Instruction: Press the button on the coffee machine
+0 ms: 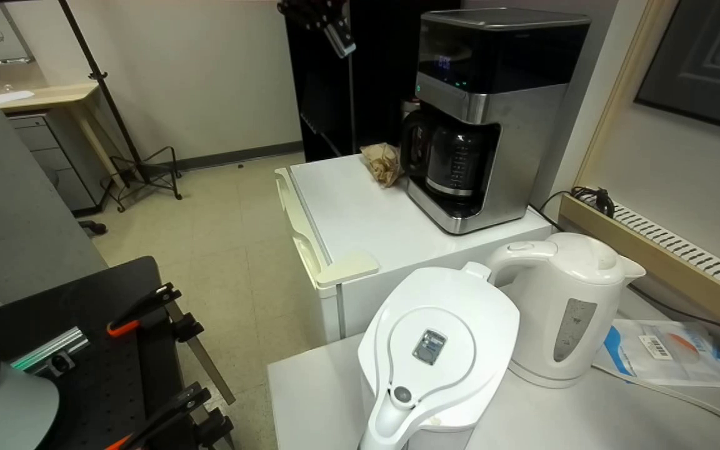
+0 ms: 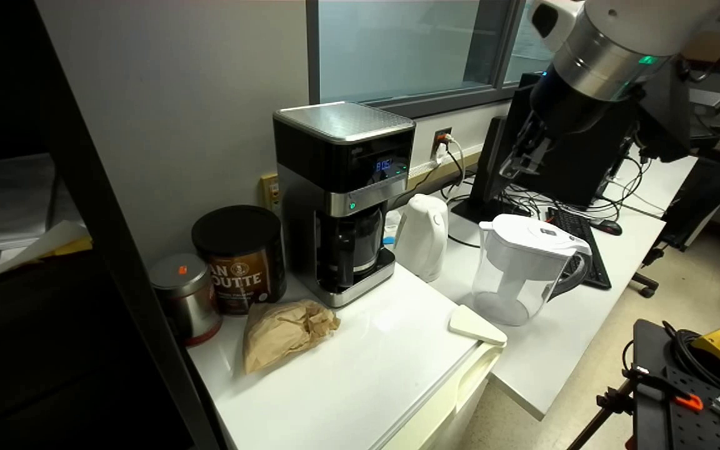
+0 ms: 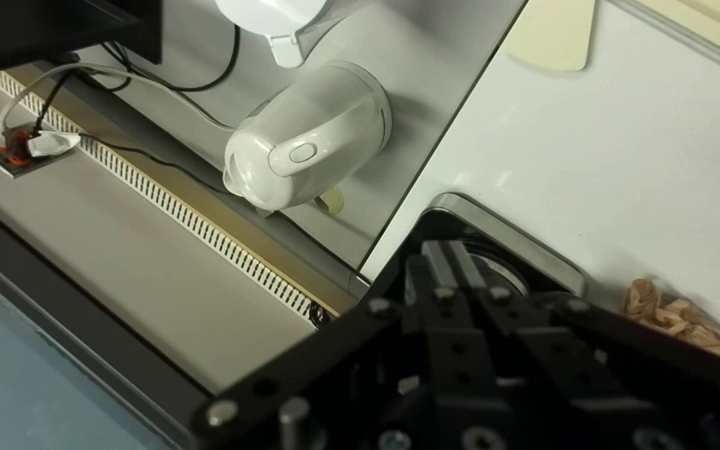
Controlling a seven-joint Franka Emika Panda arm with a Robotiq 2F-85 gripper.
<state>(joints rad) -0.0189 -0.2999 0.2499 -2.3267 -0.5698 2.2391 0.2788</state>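
Note:
The coffee machine (image 1: 535, 144) stands upright on the white fridge top; it also shows in an exterior view (image 2: 300, 225). Its blue display and green lights are lit. A green-lit button (image 2: 352, 205) sits on the silver front strip; it also shows in an exterior view (image 1: 418, 88). The dark glass carafe (image 1: 457, 159) is inside. My gripper (image 2: 519, 165) is in the air in front of the machine, apart from it; it also shows at the top of an exterior view (image 1: 341, 40). In the wrist view the gripper (image 3: 452, 253) is shut and empty, covering most of the machine except its base (image 3: 516, 234).
A white kettle (image 1: 572, 312) and a white water-filter jug (image 1: 441, 350) stand beside the machine on the desk. A brown paper bag (image 2: 288, 331), a coffee tin (image 2: 244, 269) and a metal can (image 2: 185, 294) are on its other side. A monitor (image 2: 491, 156) is behind the gripper.

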